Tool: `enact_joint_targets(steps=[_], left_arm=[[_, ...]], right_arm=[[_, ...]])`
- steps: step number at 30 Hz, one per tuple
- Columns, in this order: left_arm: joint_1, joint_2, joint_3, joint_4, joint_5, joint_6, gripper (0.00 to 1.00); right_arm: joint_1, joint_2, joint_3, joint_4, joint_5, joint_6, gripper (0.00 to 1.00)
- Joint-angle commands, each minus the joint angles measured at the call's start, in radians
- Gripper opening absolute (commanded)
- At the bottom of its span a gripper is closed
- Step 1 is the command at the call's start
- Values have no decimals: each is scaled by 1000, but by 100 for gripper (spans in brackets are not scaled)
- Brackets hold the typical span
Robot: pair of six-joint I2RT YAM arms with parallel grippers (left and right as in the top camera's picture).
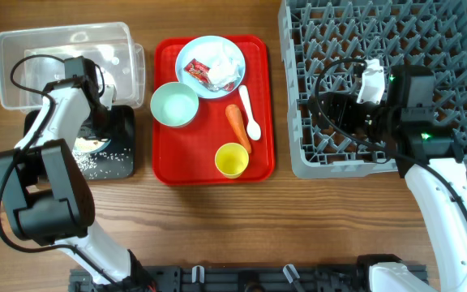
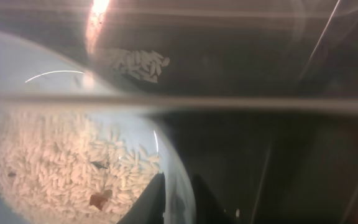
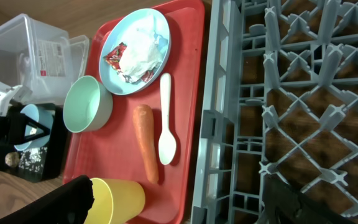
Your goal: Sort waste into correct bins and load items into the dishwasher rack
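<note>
The left pincer is seen narrowed onto the rim of the rice bowl, with one finger inside and one outside, so the bowl is judged to be gripped. The bowl is placed at the black tray, just beside the clear tub. The right pincer is spread wide with nothing in it, at the edge of the dishwasher rack.

The step is judged to be tipping the rice grains and the small brown lump into the black tray, where some grains are already scattered. The bowl is best rolled slowly, its lip kept low and inside the tray wall, so that nothing is spilled onto the bench. Only a narrow pinch of rim is held, so a slip is to be guarded against.

From overhead the bowl is partly hidden under the left arm. In the left wrist view the scene is blurred by a band of glare. The fingers are cut off at the lower edge, so the depth of the grip, and whether the bowl is lifted or resting, cannot be told.
</note>
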State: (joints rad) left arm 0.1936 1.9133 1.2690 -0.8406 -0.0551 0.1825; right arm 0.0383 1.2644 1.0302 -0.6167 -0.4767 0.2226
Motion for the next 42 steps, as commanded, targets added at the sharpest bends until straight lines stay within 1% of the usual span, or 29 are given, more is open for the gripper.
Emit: enact_joint_targets(steps=[1, 3, 8, 9, 17, 18, 23, 26, 30, 32, 37, 40, 42], left_arm=[[-2, 19, -9, -4, -6, 11, 12], [-2, 19, -9, -5, -6, 11, 11], [-2, 19, -8, -4, -6, 6, 4], [-2, 19, -8, -4, -6, -9, 4], [-2, 4, -5, -10, -6, -16, 4], [-2, -2, 3, -24, -7, -35, 4], [-2, -25, 70, -114, -6, -41, 4], [-2, -39, 110, -174, -1, -91, 4], [-2, -58, 145, -235, 44, -95, 4], [-2, -72, 154, -249, 43, -113, 4], [-2, -114, 172, -277, 83, -113, 4], [3, -146, 179, -294, 144, -113, 4], [22, -175, 179, -301, 226, -112, 4]], right_arm=[[3, 13, 8, 10, 17, -11, 89], [3, 13, 8, 14, 17, -10, 89], [3, 13, 8, 26, 17, -10, 89], [3, 13, 8, 27, 17, -9, 90], [3, 13, 8, 29, 17, -10, 89], [3, 13, 8, 29, 17, -10, 90], [3, 13, 8, 47, 18, -13, 90], [3, 13, 8, 69, 17, -13, 89], [3, 13, 8, 80, 17, -13, 89], [3, 13, 8, 80, 17, -13, 89], [3, 13, 8, 80, 17, -13, 89], [3, 13, 8, 79, 17, -13, 90], [3, 13, 8, 79, 17, -13, 89]])
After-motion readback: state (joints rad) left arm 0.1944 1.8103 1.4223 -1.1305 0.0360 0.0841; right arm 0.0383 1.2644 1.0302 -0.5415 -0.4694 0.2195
